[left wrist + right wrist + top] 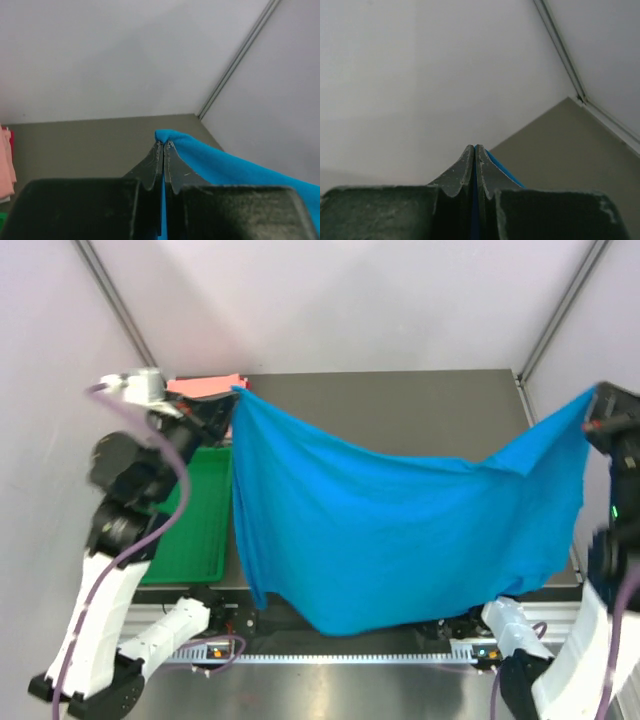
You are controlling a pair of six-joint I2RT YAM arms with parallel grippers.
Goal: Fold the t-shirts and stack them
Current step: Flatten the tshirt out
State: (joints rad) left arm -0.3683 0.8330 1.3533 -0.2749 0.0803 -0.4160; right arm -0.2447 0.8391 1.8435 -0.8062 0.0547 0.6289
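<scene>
Blue cloth hangs spread above the counter (400, 405): the blue t-shirt (390, 530), its lower edge drooping toward the near side. My left jaws are pinched tight on its upper left corner, and my right jaws on its upper right corner. The green tray (195, 530) lies to the left. Beyond it, at the far left, is the pink t-shirt (205, 386).

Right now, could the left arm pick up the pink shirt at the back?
Probably not yet. The left arm has its jaws shut on a corner of the blue shirt, holding it up. The pink shirt lies just beside them, near enough once it lets go.
</scene>
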